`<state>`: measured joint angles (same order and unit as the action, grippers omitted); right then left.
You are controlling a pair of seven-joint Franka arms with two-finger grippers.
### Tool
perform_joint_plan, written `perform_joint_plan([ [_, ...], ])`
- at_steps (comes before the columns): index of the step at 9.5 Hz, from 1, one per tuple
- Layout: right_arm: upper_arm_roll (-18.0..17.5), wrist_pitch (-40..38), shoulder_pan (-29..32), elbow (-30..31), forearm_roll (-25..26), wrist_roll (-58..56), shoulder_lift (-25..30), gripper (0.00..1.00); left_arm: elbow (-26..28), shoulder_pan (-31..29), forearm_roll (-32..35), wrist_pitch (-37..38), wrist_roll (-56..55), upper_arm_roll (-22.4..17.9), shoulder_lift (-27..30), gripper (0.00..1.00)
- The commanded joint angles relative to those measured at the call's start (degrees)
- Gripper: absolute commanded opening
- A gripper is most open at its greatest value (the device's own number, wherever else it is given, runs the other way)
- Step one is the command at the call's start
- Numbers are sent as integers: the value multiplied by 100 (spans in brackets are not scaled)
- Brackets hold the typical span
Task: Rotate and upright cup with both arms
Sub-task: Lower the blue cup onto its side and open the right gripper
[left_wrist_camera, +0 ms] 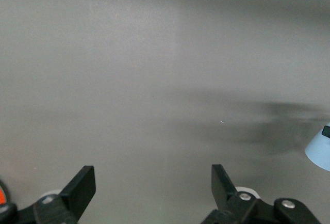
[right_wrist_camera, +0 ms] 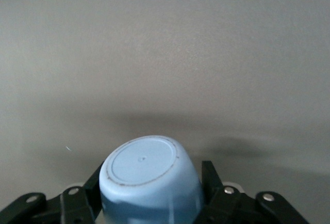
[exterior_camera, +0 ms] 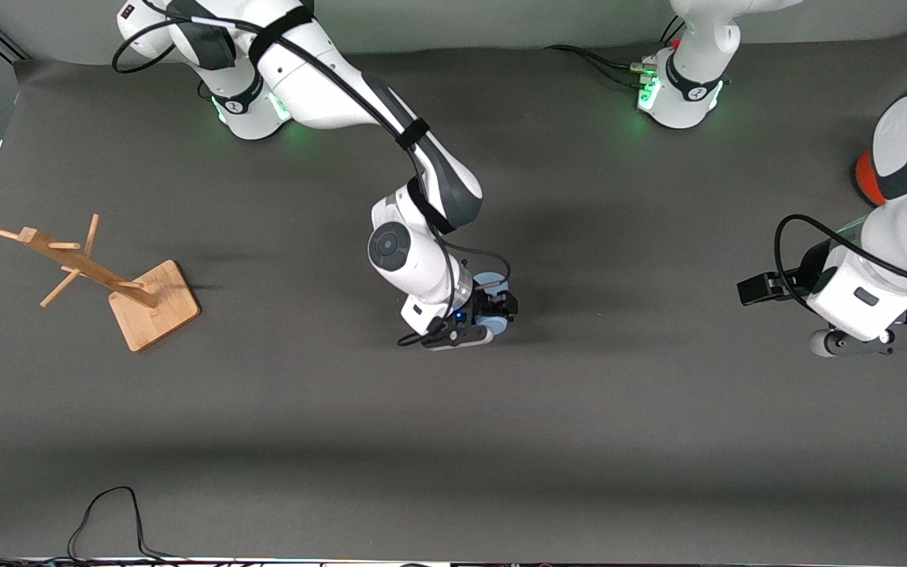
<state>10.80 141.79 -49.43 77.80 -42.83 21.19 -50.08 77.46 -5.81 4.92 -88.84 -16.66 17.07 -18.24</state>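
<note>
We see the right arm reaching from its base out over the middle of the grey table (exterior_camera: 579, 441). The right gripper (exterior_camera: 494, 309) is clamped on the pale-blue cup (exterior_camera: 493, 282). In the right wrist view the cup (right_wrist_camera: 149, 182) sits between the two black fingers (right_wrist_camera: 211, 180), one on each side of its wall, and its flat round bottom faces toward the wrist camera. We cannot tell from the front view whether the cup touches the table or is held just above it.

The left arm waits at its own end of the table. The left gripper (exterior_camera: 879, 340) hangs over bare table with nothing between its fingers. In the left wrist view we see the left gripper (left_wrist_camera: 153, 182) with its fingers (left_wrist_camera: 82, 185) spread wide apart, and a pale-blue corner of the cup (left_wrist_camera: 319, 153) at the picture's edge.

A wooden rack (exterior_camera: 99, 276) with slanted pegs stands on a square base toward the right arm's end of the table, well apart from the cup. An orange-red container (exterior_camera: 864, 179) shows partly from under the left arm's upper link. A black cable (exterior_camera: 107, 520) lies at the table edge nearest the front camera.
</note>
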Motion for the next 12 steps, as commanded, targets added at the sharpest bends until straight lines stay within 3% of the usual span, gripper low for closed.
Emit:
perform_joint_plan([
  [1, 19, -73, 74, -221, -1273, 734, -168, 17, -47, 71, 35, 60, -57, -20, 22, 100],
  [2, 19, -29, -22, -152, -1672, 1138, -195, 26, -21, 71, 35, 68, -56, -20, 22, 100],
  [3, 19, 58, -162, -90, -1720, 1307, -308, 30, 5, 71, 35, 95, -65, -20, 22, 100],
  [5, 10, 444, -181, -98, -1782, 1370, -633, 49, 5, 80, 35, 130, -65, -20, 22, 100],
  [7, 10, 883, -417, -107, -1756, 2044, -740, 89, 5, 89, 27, 130, -74, -20, 22, 100],
  [8, 28, 937, -418, -116, -1729, 2029, -758, 100, 23, 89, 0, 130, -65, -20, 22, 100],
  [10, 115, 467, -261, -107, -1720, 2047, -592, 100, 58, 89, -227, 42, -65, -20, 22, 100],
  [12, 666, -611, -260, -98, -1441, 1995, -241, 100, 111, 80, -499, -2, -56, -20, 13, 100],
])
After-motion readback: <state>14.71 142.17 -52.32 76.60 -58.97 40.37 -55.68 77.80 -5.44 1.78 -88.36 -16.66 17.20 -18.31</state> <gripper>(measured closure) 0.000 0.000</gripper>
